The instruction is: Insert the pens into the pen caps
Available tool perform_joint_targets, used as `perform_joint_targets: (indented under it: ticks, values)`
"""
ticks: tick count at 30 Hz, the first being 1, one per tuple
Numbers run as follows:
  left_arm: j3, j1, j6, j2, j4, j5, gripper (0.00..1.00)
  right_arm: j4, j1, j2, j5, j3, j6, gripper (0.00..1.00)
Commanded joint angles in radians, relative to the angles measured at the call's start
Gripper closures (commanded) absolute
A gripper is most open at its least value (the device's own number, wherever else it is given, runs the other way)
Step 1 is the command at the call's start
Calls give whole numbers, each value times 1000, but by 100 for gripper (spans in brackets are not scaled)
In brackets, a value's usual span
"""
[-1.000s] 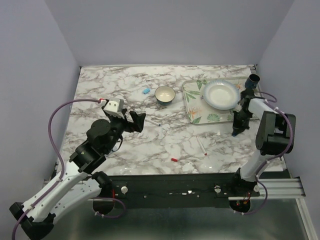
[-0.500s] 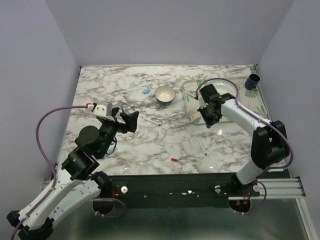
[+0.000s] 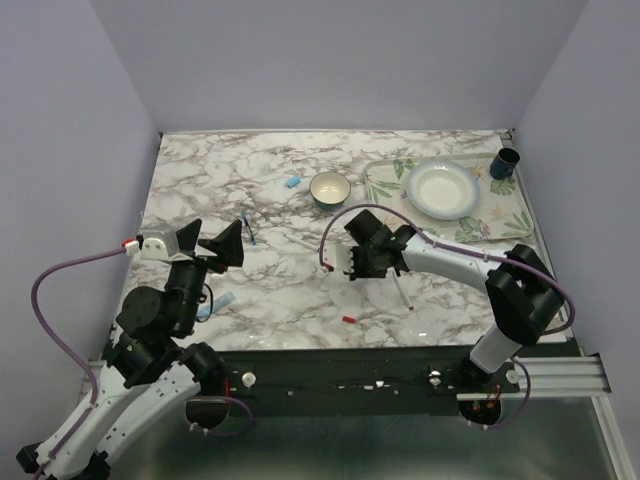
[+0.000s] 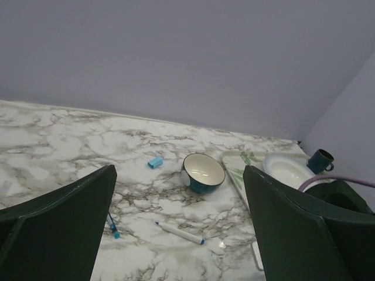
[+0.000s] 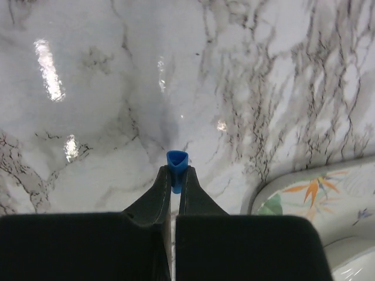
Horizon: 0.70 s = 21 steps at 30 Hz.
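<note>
A red cap lies near the table's front edge, with a red-ended pen just to its right. Close behind them the right gripper points down at bare marble, its jaws nearly together and pinching a blue cap at the fingertips. A pale cap lies beside the left arm. The left gripper is spread wide and holds nothing. Beyond its fingers and clear of them lie a blue-tipped pen and a white pen. Farther back, a far cap lies near a bowl.
</note>
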Motion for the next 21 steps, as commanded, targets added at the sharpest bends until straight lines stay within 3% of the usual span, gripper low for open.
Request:
perform_joint_targets:
  ticks: [1, 8, 13, 18, 21]
  values:
    - [-12, -1, 23, -10, 48, -69, 1, 142, 42, -10, 3, -94, -300, 98]
    - [1, 1, 20, 22, 20, -95, 1, 179, 43, 13, -56, -122, -331, 97]
    - [4, -1, 21, 14, 15, -104, 1, 123, 42, 24, -36, -125, -372, 76]
    - [1, -1, 23, 5, 18, -109, 1, 123, 42, -25, -72, -142, -363, 69]
    - [5, 1, 18, 11, 12, -100, 1, 101, 42, -53, -87, -127, -323, 56]
